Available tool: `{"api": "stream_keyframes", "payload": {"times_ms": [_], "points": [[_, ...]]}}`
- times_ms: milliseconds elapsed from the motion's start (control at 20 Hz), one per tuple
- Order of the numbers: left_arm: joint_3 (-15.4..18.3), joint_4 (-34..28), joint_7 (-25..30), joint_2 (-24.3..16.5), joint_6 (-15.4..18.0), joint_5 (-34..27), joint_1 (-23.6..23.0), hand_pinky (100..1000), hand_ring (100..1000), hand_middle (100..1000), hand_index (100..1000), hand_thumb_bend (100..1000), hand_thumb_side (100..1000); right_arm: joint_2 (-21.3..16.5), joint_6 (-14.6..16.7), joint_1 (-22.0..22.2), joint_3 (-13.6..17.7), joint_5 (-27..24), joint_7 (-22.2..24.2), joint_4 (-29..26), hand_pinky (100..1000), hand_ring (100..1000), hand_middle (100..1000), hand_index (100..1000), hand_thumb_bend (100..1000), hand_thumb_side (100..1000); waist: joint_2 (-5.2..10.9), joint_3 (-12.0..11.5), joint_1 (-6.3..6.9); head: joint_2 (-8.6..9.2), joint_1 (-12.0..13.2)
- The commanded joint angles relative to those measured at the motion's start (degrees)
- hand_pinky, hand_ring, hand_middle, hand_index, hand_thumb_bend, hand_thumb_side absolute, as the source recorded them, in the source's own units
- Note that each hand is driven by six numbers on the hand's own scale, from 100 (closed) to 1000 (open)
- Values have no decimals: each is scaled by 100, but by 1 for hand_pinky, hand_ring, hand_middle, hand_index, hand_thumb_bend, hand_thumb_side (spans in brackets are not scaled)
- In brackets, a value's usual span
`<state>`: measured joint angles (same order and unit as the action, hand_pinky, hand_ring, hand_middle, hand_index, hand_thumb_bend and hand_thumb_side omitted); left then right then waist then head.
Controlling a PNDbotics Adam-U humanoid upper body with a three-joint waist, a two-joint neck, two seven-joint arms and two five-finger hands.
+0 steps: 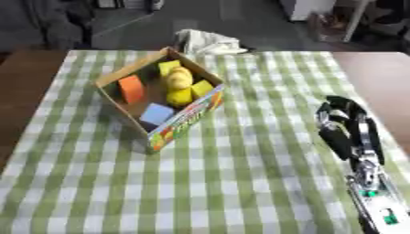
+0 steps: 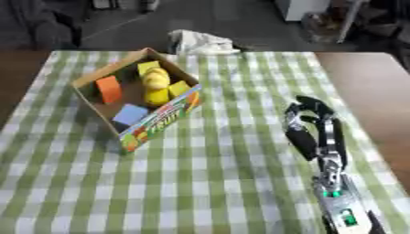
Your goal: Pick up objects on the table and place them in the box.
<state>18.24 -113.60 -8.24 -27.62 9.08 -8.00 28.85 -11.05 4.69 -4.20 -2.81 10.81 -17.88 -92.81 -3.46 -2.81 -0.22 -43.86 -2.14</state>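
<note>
A cardboard box (image 1: 192,116) with a colourful printed front stands on the green-checked cloth, left of centre. Inside it lie an orange block (image 1: 131,88), a light blue block (image 1: 156,113), yellow blocks (image 1: 179,97) and a rounded yellow thing (image 1: 179,77). My right hand (image 1: 346,123) hovers over the cloth at the right, well apart from the box, its fingers curled inward with nothing in them. My left hand shows in neither view.
A crumpled white cloth (image 1: 207,42) lies at the table's far edge behind the box. Bare brown tabletop (image 1: 383,77) shows beyond the checked cloth (image 1: 240,173) on the right and left sides.
</note>
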Motion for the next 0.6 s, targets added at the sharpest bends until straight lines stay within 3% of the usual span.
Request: {"api": "stream_keyframes", "payload": {"times_ms": [50, 150, 250, 350, 600], "points": [[460, -99, -274, -504, 256, -137, 374, 720, 607, 644, 755, 572, 100, -164, 74, 232, 28, -284, -28, -410, 733, 849, 585, 754, 100, 397, 70, 2, 27, -26, 0], [633, -99, -431, -593, 414, -192, 630, 700, 618, 738, 824, 462, 105, -191, 116, 488, 19, -416, 6, -628, 733, 849, 585, 754, 100, 398, 69, 3, 36, -26, -40], [493, -99, -596, -506, 579, -166, 898, 603, 535, 580, 712, 475, 131, -203, 132, 694, 24, -487, 35, -847, 733, 848, 585, 754, 100, 399, 46, -12, 39, -26, -38], [246, -99, -768, -289, 750, -71, 1176, 454, 328, 331, 521, 617, 125, -197, 98, 757, 51, -520, 36, -965, 733, 847, 584, 754, 100, 399, 8, -56, 31, -26, -122], [-535, -99, -1254, 89, 1236, 392, 1945, 454, 328, 331, 521, 617, 125, -176, 34, 738, 120, -531, -15, -1067, 733, 847, 584, 754, 100, 399, -97, -175, 9, -26, -304]]}}
